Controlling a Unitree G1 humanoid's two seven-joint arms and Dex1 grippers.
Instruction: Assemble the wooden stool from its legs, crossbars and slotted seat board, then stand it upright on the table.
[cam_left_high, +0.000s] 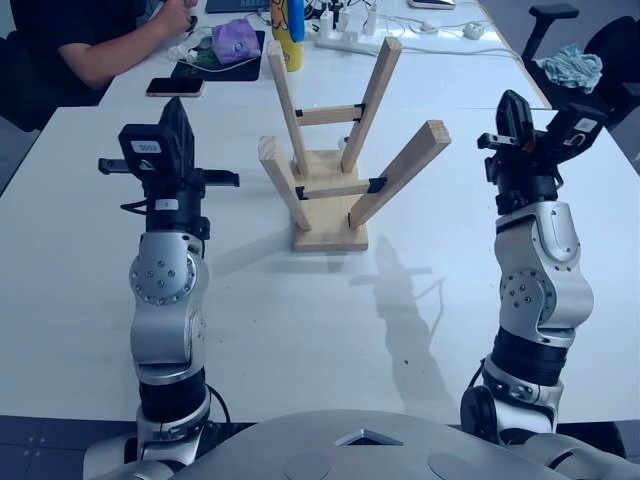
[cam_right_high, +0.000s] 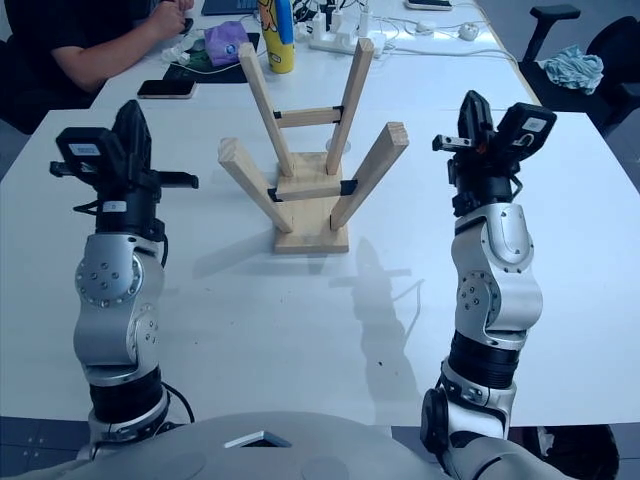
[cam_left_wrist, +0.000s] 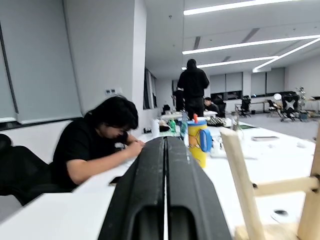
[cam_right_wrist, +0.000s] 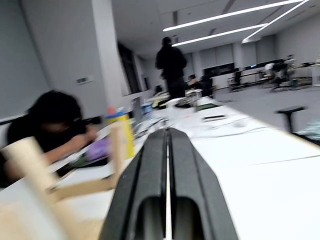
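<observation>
The wooden stool (cam_left_high: 325, 190) lies upside down in the middle of the white table (cam_left_high: 300, 320), its slotted seat board (cam_left_high: 330, 237) flat on the surface. Several legs (cam_left_high: 372, 100) point up and outward, joined by two crossbars (cam_left_high: 335, 188). My left gripper (cam_left_high: 178, 125) is held up left of the stool, apart from it, fingers shut and pressed together with nothing between them (cam_left_wrist: 166, 150). My right gripper (cam_left_high: 515, 115) stands raised right of the stool, also shut and empty (cam_right_wrist: 167, 137). One stool leg (cam_left_wrist: 240, 180) shows beside the left fingers.
On the far table are a yellow bottle (cam_left_high: 288, 30), a purple pouch (cam_left_high: 237, 40), a phone (cam_left_high: 175, 87) and a power strip (cam_left_high: 350, 42). A person sits writing at the far left. An office chair (cam_left_high: 570, 65) stands at the far right. Bare table lies in front of the stool.
</observation>
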